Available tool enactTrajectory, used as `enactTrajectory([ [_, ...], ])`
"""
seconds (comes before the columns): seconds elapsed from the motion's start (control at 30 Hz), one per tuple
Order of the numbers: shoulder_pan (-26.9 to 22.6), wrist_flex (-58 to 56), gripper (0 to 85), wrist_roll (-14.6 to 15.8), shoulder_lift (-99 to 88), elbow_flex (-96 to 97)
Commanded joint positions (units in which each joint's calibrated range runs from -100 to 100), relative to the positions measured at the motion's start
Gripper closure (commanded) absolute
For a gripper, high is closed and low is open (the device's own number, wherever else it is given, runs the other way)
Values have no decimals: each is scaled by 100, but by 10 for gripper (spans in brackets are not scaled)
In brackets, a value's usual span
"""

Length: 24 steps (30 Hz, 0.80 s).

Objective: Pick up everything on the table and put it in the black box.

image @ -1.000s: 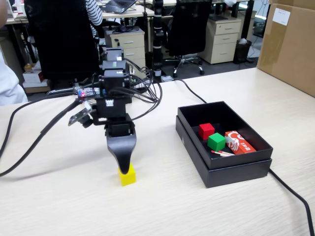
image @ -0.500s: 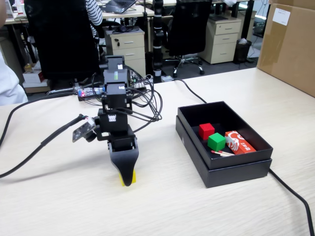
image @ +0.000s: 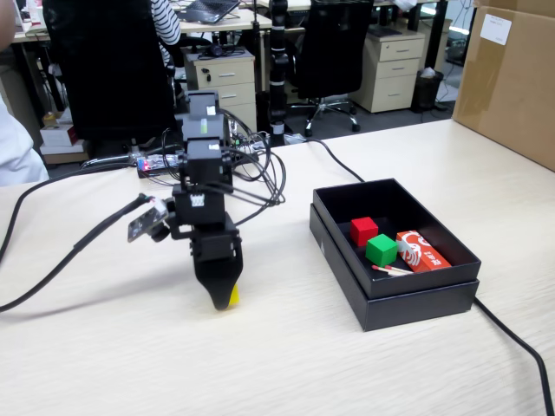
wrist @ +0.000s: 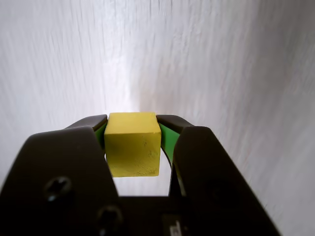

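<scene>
Between the jaws sits the yellow cube (wrist: 133, 144), clamped on both sides by the green-lined fingers (wrist: 165, 135) of the gripper (wrist: 132, 129); the wrist view shows its top face and near face clear, with pale table (wrist: 236, 64) blurred beyond; in the fixed view only a sliver of the yellow cube (image: 232, 296) shows at the tip of the black gripper (image: 222, 297), which points straight down, left of the black box (image: 416, 299) and well apart from it; whether the cube touches the table (image: 286, 364) there I cannot tell. Inside the box lie the red cube (image: 363, 230) and, just in front of it, the green cube (image: 381, 250); beside them to the right lies a red-and-white packet (image: 420, 251); a thin stick (image: 392, 270) lies before the green cube. Cables (image: 61, 260) trail left from the arm; a carton (image: 510, 78) stands far right of the box.
</scene>
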State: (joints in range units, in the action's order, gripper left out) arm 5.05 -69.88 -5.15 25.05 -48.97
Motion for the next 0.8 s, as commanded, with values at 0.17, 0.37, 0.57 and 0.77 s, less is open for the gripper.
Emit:
enactTrajectory([
  [0.17, -957, 3, 846, 454, -3658, 709],
  [0.37, -1705, 3, 846, 855, -3715, 663],
  [0.57, -1910, 12, 846, 1026, -2499, 546],
  [0.77, -1763, 20, 846, 1060, -1030, 292],
])
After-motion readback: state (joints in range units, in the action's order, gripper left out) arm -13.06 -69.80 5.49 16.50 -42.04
